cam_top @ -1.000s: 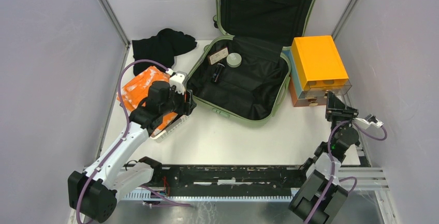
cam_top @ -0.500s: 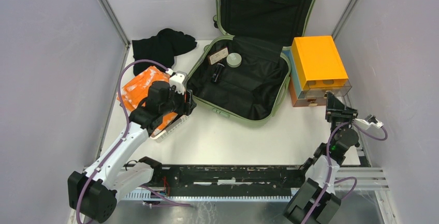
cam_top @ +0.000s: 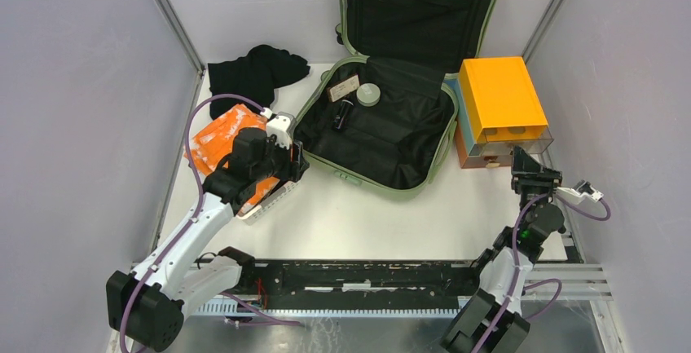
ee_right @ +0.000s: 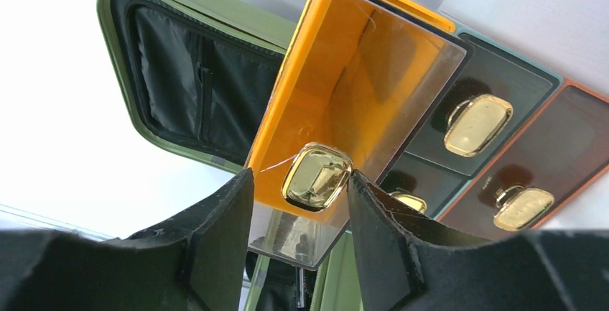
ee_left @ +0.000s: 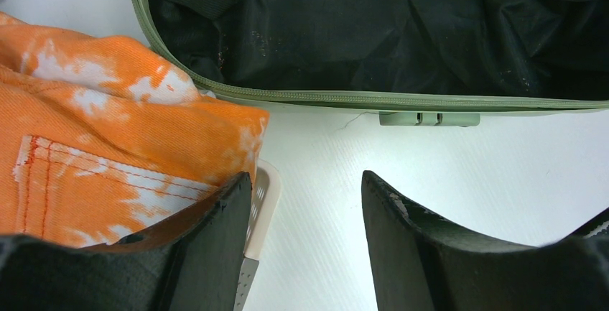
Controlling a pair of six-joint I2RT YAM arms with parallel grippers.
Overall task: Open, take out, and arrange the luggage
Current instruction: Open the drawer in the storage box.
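The sage-green luggage [cam_top: 399, 145] lies open at the table's back centre, its lid [cam_top: 417, 6] propped against the rear wall. On its black lining rest a small black bottle [cam_top: 342, 114], a round grey jar [cam_top: 368, 94] and a brown packet [cam_top: 343, 88]. My left gripper [cam_top: 295, 164] hovers open just off the luggage's near-left rim [ee_left: 301, 98]; between the fingers [ee_left: 305, 207] there is only bare table. My right gripper [cam_top: 528, 160] is open, its fingertips [ee_right: 300, 178] standing either side of the gold knob [ee_right: 317, 176] on the orange drawer [ee_right: 345, 88].
An orange and light-blue drawer box [cam_top: 499, 96] stands right of the luggage, against the side wall. A white perforated basket [cam_top: 269, 198] holding orange cloth [ee_left: 108, 138] sits under my left arm. A black garment [cam_top: 254, 74] lies behind it.
My right gripper's jaws have spread apart around the gold knob. The left arm and the luggage have not moved.
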